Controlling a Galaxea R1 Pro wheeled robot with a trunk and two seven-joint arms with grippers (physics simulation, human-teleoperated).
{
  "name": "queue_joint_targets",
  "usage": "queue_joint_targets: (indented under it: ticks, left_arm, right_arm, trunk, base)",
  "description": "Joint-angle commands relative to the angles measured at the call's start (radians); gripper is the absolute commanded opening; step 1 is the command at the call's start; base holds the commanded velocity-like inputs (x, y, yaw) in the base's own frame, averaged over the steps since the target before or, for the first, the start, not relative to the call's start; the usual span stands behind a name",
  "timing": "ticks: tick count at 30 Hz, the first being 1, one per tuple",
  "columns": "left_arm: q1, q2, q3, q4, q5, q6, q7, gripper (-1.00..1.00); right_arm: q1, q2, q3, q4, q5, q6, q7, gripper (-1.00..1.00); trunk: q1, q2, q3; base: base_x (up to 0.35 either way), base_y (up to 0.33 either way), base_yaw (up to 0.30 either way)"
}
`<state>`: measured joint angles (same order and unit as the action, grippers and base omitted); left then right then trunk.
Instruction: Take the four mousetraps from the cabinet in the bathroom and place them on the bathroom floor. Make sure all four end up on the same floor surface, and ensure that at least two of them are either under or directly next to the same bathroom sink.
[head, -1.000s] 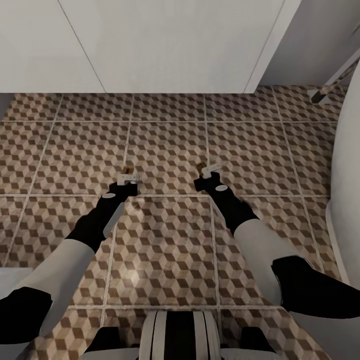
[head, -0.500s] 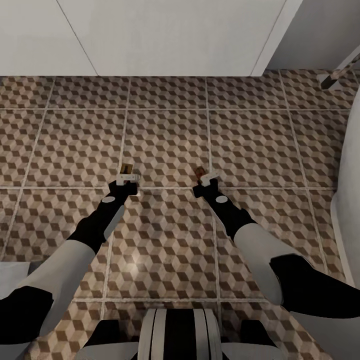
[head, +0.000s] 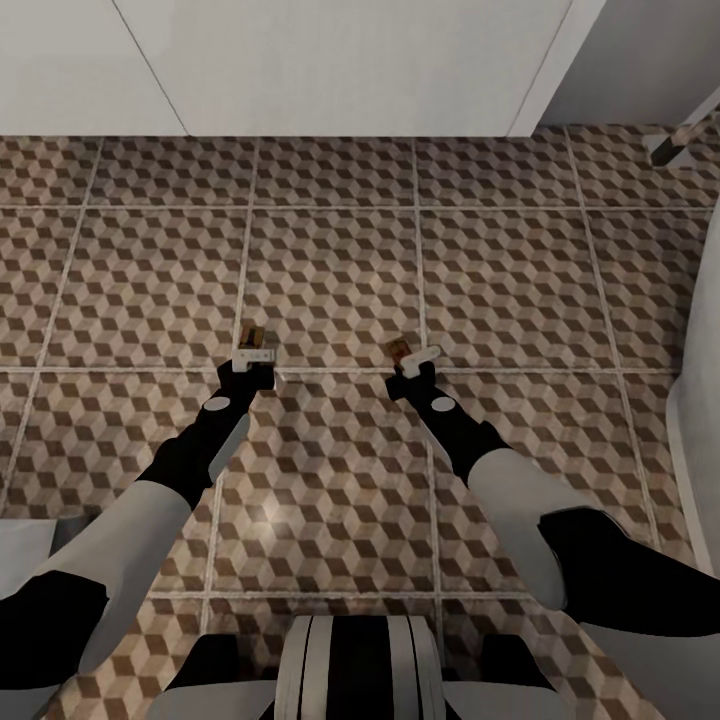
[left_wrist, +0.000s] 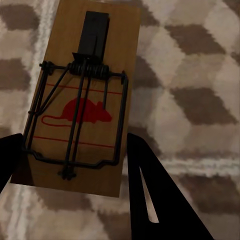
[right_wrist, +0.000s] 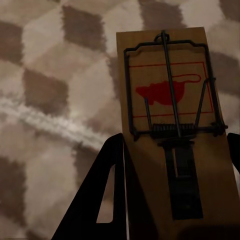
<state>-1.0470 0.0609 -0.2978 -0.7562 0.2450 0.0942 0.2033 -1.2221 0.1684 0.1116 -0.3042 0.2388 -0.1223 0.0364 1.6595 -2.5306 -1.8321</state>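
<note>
Mousetraps (left_wrist: 80, 95) (right_wrist: 175, 125) stay clamped in both arms' fingers (left_wrist: 150, 195) (right_wrist: 100, 200); the white wall has receded.

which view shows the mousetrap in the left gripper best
The left wrist view: the mousetrap appears large between the dark fingers, wire and red mouse print clear. In the head view it is a tiny brown sliver at the left gripper.

Two wooden mousetraps, one (left_wrist: 80, 100) in each gripper, the other (right_wrist: 175, 130) alike, held above the cube-patterned bathroom floor (head: 330, 270).
</note>
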Motion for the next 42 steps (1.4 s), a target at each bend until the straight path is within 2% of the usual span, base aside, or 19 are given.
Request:
queue_joint_targets:
  ticks: [1,16,25,42]
  left_arm:
    - [0.0,0.002,-0.007,-0.003,0.005,0.004,0.011,-1.0]
    - [0.002,0.002,-0.007,-0.004,0.005,0.008,0.017,-1.0]
    - [0.037,0.004,-0.006,-0.002,0.004,0.007,0.018,-1.0]
    - [0.039,0.005,-0.006,-0.011,0.004,0.004,0.018,-1.0]
  right_arm:
    - [0.0,0.0,-0.003,0.001,0.007,-0.003,0.003,-1.0]
    - [0.0,-0.001,-0.004,0.002,0.007,-0.005,0.003,-1.0]
    - [0.0,-0.001,-0.006,-0.003,0.008,-0.001,-0.001,-1.0]
    - [0.0,-0.002,-0.005,-0.008,0.009,-0.003,-0.012,-1.0]
  trunk:
    - [0.0,0.0,0.0]
    - [0.003,-0.002,0.0]
    - [0.003,-0.002,0.0]
    - [0.003,-0.002,0.0]
  base:
    - [0.0,0.0,0.0]
    - [0.0,0.0,0.0]
    - [0.0,0.0,0.0]
    - [0.0,0.0,0.0]
